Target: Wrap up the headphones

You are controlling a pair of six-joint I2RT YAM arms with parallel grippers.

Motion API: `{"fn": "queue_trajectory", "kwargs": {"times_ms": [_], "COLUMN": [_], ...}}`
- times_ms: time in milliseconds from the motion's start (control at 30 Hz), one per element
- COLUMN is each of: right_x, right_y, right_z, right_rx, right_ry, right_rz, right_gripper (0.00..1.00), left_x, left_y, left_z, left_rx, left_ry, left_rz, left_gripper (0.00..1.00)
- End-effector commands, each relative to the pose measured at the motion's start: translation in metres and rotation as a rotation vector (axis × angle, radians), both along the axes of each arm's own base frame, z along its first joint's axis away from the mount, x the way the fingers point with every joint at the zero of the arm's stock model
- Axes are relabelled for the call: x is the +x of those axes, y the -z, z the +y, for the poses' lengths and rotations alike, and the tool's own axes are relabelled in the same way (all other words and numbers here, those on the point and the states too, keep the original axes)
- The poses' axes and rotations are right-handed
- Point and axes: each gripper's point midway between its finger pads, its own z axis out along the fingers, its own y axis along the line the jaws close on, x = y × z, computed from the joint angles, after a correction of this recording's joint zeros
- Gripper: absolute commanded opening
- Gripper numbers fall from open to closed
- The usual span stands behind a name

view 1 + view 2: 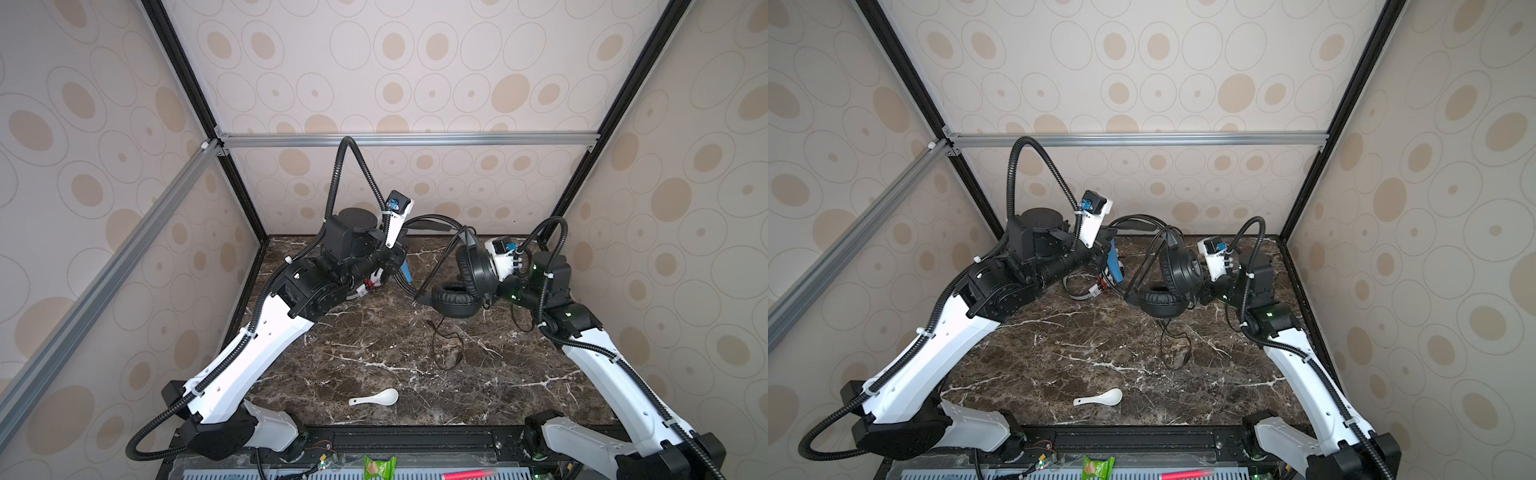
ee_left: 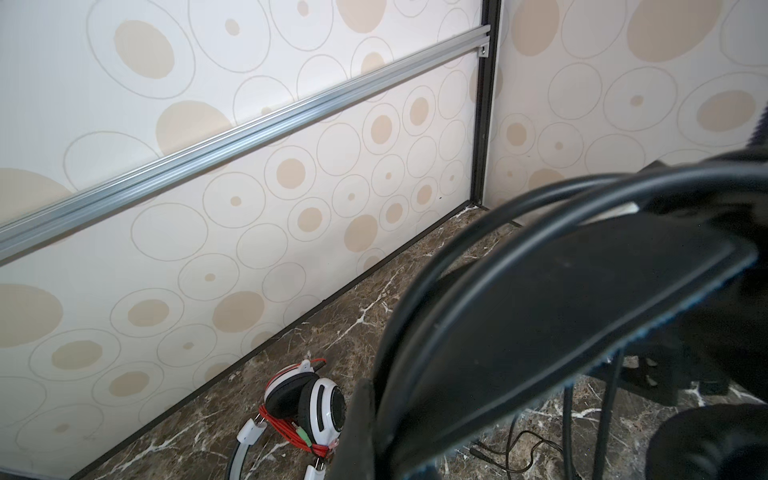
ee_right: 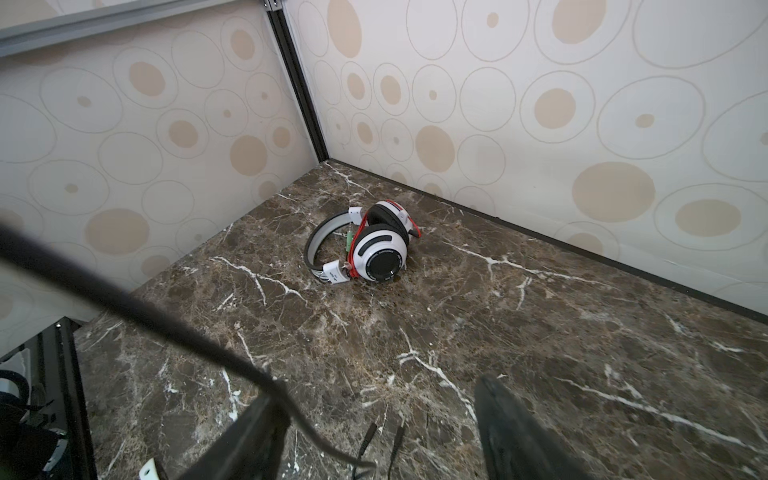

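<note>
A white over-ear headset with black pads (image 3: 365,245), red cord looped about it, lies on the brown marble desk (image 1: 374,353) near the back left corner. The left gripper (image 1: 395,259) is clamped tight on the band of the all-black headset (image 1: 471,270), whose thin black cord (image 1: 446,345) trails over the desk. The right gripper (image 3: 380,399) gapes wide, holding nothing.

- Desk (image 1: 374,353): dark brown marble-look top with white veins, spreading beneath and ahead of the right gripper (image 3: 382,432).
- Walls (image 1: 415,62): cream panels printed with beige ovals and thin grey rings, on three sides.
- Black posts (image 1: 183,75) stand in the far corners.
- A silver rail (image 1: 407,139) crosses the back wall.
- Soft, even light.
</note>
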Motion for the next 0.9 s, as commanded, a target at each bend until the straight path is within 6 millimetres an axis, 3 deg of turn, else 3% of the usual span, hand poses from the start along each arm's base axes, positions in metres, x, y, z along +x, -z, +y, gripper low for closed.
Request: {"fn": "queue_trajectory", "kwargs": {"times_ms": [0,200,500,867], "right_x": [0.004,0.02,0.028,0.027], "right_y": [0.0,0.039,0.076,0.108], "right_z": [0.01,0.012,0.013,0.012], "right_rx": [0.064,0.105,0.164,0.182], "right_ry": [-0.042,-0.013,0.021,0.049], "right_rz": [-0.001,0.073,0.16,0.231], "right_gripper": [0.73,0.72,0.65,0.45], "left_x": [-0.006,-0.007,-0.007,-0.002], "left_y": [-0.039,-0.06,-0.077,-0.09], "left_z": [-0.005,-0.011,-0.014,-0.013], "left_rx": [-0.123,-0.18,-0.256,-0.335], "left_ry": [0.034,0.055,0.065,0.036], "left_rz": [-0.045,-0.058,-0.073,-0.086], "left_gripper": [0.0,0.0,0.0,0.0]}}
